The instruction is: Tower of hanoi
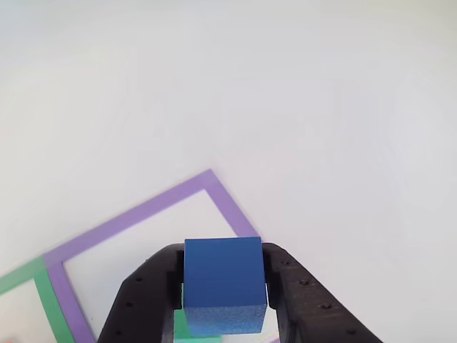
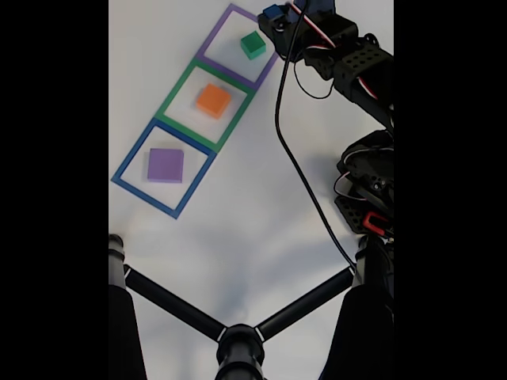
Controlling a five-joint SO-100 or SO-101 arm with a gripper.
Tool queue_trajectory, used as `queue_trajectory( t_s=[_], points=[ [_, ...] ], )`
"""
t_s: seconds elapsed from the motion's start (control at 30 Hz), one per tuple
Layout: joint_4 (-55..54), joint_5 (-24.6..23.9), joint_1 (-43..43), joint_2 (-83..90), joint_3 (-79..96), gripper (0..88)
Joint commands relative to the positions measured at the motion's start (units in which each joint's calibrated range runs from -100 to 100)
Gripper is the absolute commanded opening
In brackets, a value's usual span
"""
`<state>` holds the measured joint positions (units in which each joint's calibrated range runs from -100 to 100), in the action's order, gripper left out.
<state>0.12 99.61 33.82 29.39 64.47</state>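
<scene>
My black gripper [image 1: 226, 300] is shut on a blue cube [image 1: 224, 284], held between both fingers above the corner of the purple tape square [image 1: 143, 213]. In the fixed view the blue cube [image 2: 273, 13] hangs at the gripper [image 2: 276, 17] over the right edge of the purple square [image 2: 212, 38], which holds a green cube [image 2: 253, 44]. An orange cube [image 2: 214, 100] lies in the green square [image 2: 176, 89], and a flat purple block [image 2: 165, 165] lies in the blue square [image 2: 135, 152].
The arm [image 2: 356, 63] with its cables reaches in from the right side of the fixed view. A black tripod-like stand [image 2: 238, 340] crosses the bottom. White table surface surrounds the three squares.
</scene>
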Motion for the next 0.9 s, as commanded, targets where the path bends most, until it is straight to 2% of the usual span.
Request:
queue_trajectory(
  t_s=[0.0,0.2,0.43,0.87],
  points=[
    [-13.03,0.39,-1.15,-5.83,1.27,1.6],
    [-26.55,0.39,-2.44,-17.37,1.27,1.9],
    [-35.45,0.39,-4.65,-24.90,2.18,1.9],
    [-40.30,0.39,-4.73,-34.92,-1.73,2.2]
  ],
)
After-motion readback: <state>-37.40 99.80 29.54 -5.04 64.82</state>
